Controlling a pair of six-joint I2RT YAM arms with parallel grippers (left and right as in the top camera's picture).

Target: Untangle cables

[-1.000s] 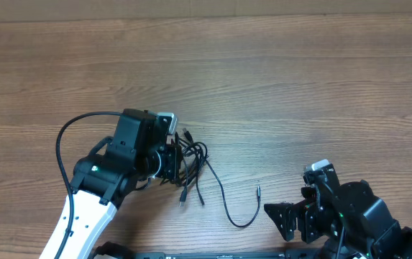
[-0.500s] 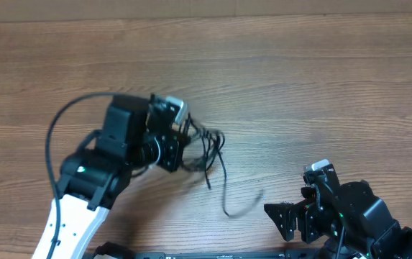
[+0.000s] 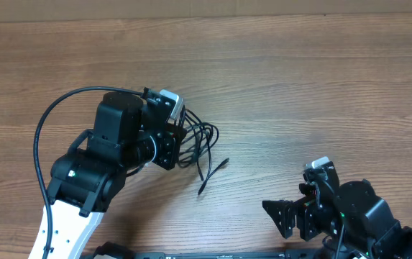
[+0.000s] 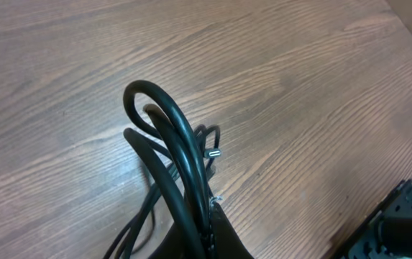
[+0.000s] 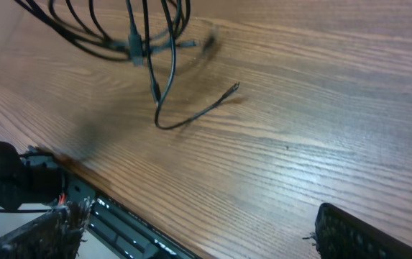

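The left end effector [image 3: 171, 138] is clamped tight on the bundle of thin black cables with small plug connectors [image 3: 197, 141], just to the 9 o'clock side of centre on the brown wood-grain bench [image 3: 321, 86]. The left wrist view shows the loops [image 4: 168, 144] arching straight out of the closed fingers, with one small plug [image 4: 213, 152] dangling behind them.

From the right wrist view, the tangle [image 5: 144, 39] hangs above the surface. One trailing cord end [image 5: 191, 115] curls down onto the wood, and in the overhead view it points toward 2 o'clock. My read is that the bundle is held up so its weight pulls the loops apart and a free end drops where the other arm can take it.

The right end effector [image 3: 281, 218] sits at the bench's 5 o'clock edge, jaws spread wide, holding nothing and touching nothing, well apart from the cords. It is starting to move and looks ready to go for that loose end.
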